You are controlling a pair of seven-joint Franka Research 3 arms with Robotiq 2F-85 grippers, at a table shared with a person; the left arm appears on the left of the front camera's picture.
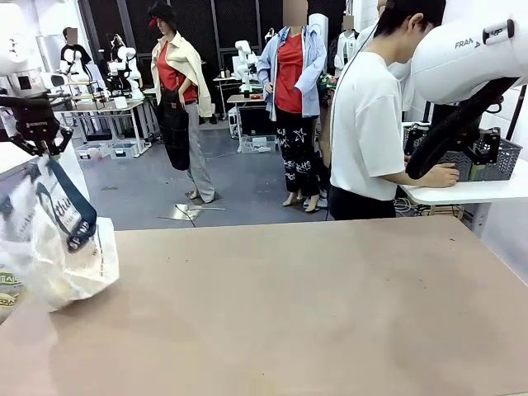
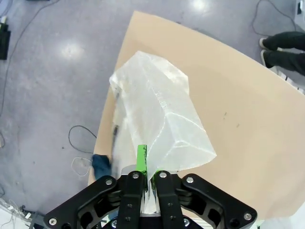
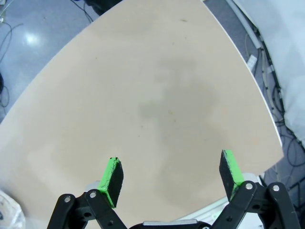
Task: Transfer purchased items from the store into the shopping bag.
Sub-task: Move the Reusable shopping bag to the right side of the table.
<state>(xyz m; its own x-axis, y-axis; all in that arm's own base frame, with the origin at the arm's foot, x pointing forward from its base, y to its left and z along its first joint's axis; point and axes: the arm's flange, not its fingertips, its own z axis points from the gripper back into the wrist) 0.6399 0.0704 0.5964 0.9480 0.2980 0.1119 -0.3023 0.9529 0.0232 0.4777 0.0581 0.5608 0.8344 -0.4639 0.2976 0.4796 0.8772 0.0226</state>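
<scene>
The shopping bag (image 1: 58, 247), clear crinkly plastic with a navy strap (image 1: 70, 206), hangs over the table's left edge. My left gripper (image 1: 37, 139) holds it up from above. In the left wrist view the bag (image 2: 157, 109) hangs below my left gripper (image 2: 148, 164), whose fingers are shut on its top, one green pad (image 2: 141, 156) showing. My right gripper (image 3: 171, 174) is open, high above bare tabletop, with nothing between its pads. The store, a dark grey lattice basket (image 1: 497, 162), stands on a white side table at the far right. A green-and-yellow printed package shows at the left edge of the front view, beside the bag.
A person in a white shirt (image 1: 367, 132) stands at the far right corner with a hand (image 1: 446, 175) on the white side table (image 1: 470, 193) by the basket. My right arm (image 1: 466, 54) crosses in front of the basket. The brown table (image 1: 289, 313) stretches wide and bare.
</scene>
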